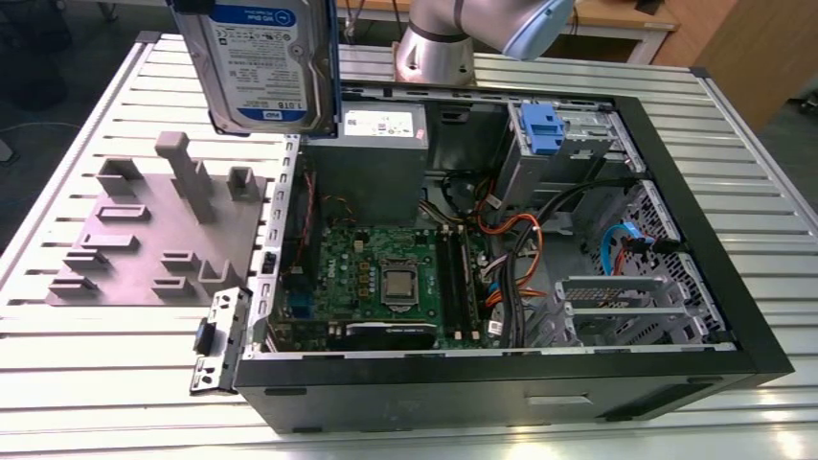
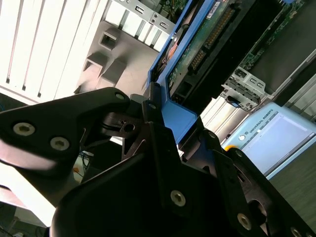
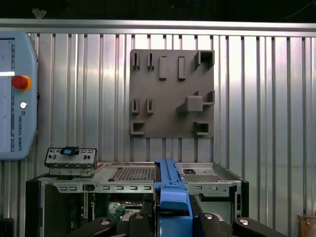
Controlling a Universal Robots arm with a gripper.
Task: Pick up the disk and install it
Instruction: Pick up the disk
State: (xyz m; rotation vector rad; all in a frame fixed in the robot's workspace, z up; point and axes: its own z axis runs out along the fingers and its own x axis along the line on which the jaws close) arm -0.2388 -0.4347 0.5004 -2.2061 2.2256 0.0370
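at the exterior view's left the grey slotted tray [image 1: 153, 230] is seen lying on the slatted table [image 1: 77, 383]; the disk [image 1: 262, 62] is held high and upright, label outward, between tray and open computer case [image 1: 511, 240]; in the second wrist view the gripper [image 2: 175, 118] is seen clamped on its blue edge.

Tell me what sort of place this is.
Probably a robotics lab or test bench: a ribbed aluminium table carries an open black desktop computer case and a grey plastic slotted tray, while the black gripper holds the blue-framed silver disk.
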